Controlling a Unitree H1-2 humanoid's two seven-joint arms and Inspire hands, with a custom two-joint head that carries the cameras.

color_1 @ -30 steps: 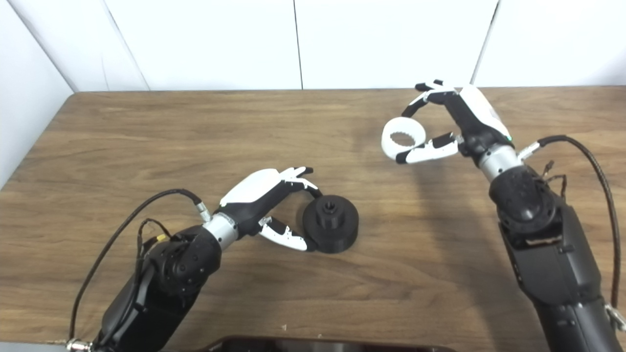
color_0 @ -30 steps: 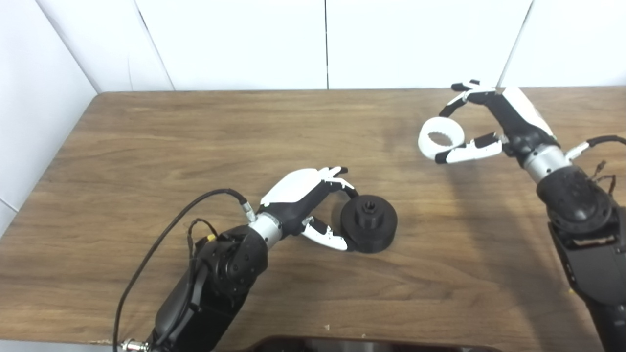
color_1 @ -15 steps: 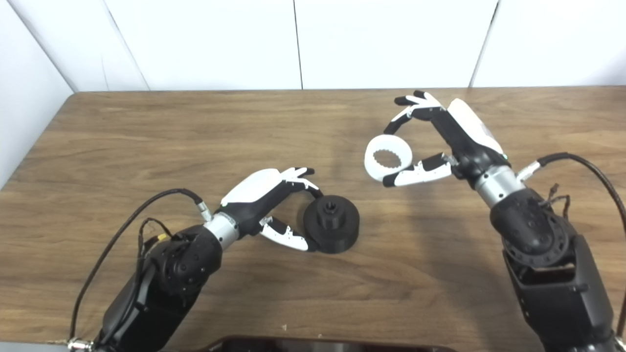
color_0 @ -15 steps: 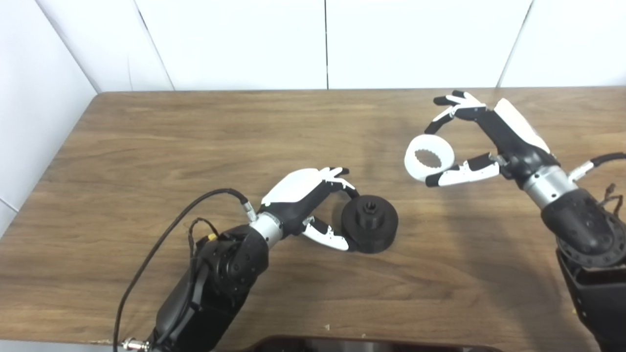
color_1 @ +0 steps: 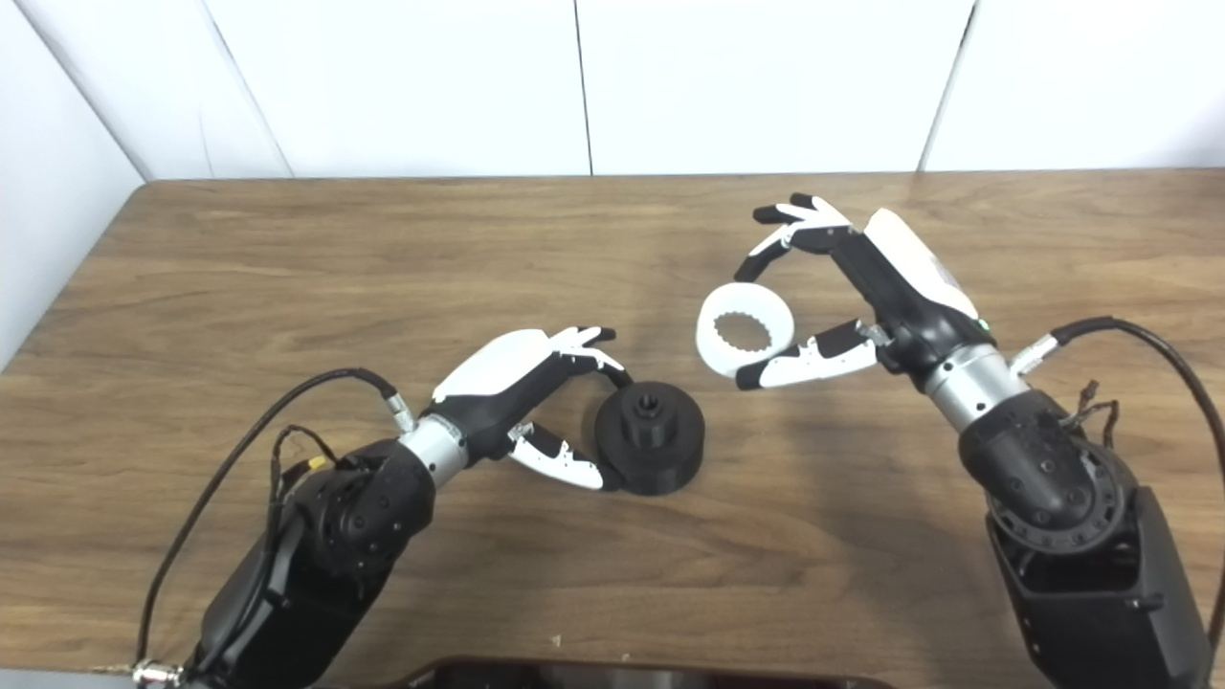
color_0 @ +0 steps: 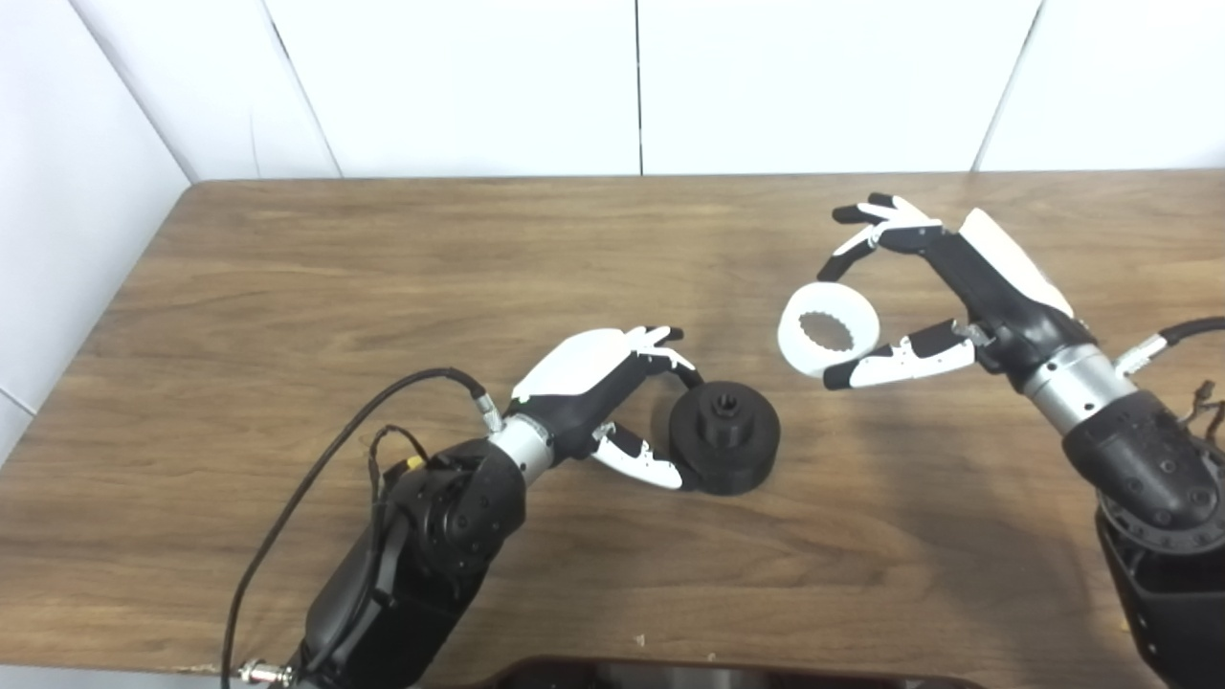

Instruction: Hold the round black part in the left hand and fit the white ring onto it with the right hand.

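Observation:
The round black part (color_0: 724, 436) is a disc with a raised hub in its middle, lying flat on the wooden table (color_0: 383, 249). My left hand (color_0: 612, 383) is shut on its left rim, fingers at the far side and thumb at the near side. My right hand (color_0: 943, 287) is shut on the white ring (color_0: 828, 328), toothed on its inner edge, and holds it in the air above and to the right of the black part. In the right eye view the ring (color_1: 745, 328) and the black part (color_1: 651, 437) stand clearly apart.
White walls stand behind the table and at its left. A dark object (color_0: 727, 673) lies at the table's near edge. Black cables (color_0: 316, 478) trail from both forearms.
My right hand has carried the white ring toward me and to the left, closer to the black part. My left hand and the black part have stayed put.

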